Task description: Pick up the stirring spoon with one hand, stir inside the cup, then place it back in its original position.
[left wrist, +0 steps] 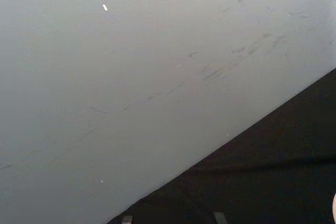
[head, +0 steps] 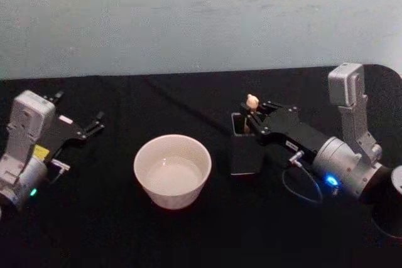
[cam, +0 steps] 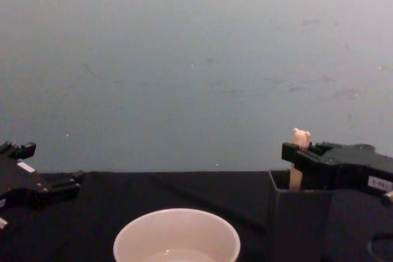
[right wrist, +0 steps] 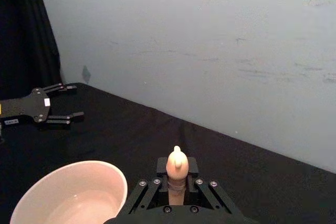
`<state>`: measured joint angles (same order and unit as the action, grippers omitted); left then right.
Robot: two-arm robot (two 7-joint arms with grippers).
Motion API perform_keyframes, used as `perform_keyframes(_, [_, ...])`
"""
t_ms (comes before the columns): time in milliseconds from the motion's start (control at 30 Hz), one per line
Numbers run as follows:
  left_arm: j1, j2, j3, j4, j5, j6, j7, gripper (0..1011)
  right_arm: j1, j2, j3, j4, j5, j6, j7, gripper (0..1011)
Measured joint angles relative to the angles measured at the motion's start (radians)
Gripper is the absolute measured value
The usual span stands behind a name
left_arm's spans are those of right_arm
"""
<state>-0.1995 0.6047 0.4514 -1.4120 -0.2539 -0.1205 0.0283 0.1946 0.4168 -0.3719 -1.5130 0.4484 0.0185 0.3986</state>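
Two grippers were over the black table (head: 188, 243), and the right gripper (head: 252, 119) was the one at work, its fingers closed around the cream handle of the stirring spoon (head: 252, 102) just under the little bear head that stuck up above them. Below the fingers the spoon stood upright in the dark grey holder (head: 246, 152), so its thin neck and bowl were hidden inside and could not be seen. Whether the task was at its first step, with the spoon grasped but not yet lifted clear, or at its last, with the spoon back in the holder after the stirring but not yet let go, could not be told. The cup (head: 173, 171) sat beside the holder, on the gripper's inner side towards the other arm, wide, round and cream-white with a smooth thin rim; whether it held any liquid could not be told. The left gripper (head: 91, 127) rested idle beyond the cup, well apart from it, its fingers spread with nothing between them.
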Motion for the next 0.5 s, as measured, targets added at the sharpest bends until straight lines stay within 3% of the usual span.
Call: perform_keyframes(500, [0.0, 0.0, 0.0, 0.0, 0.0, 0.0, 0.0, 1001, 0.003, -0.021, 0.016, 0.022, -0.004, 0.021, -0.012, 188])
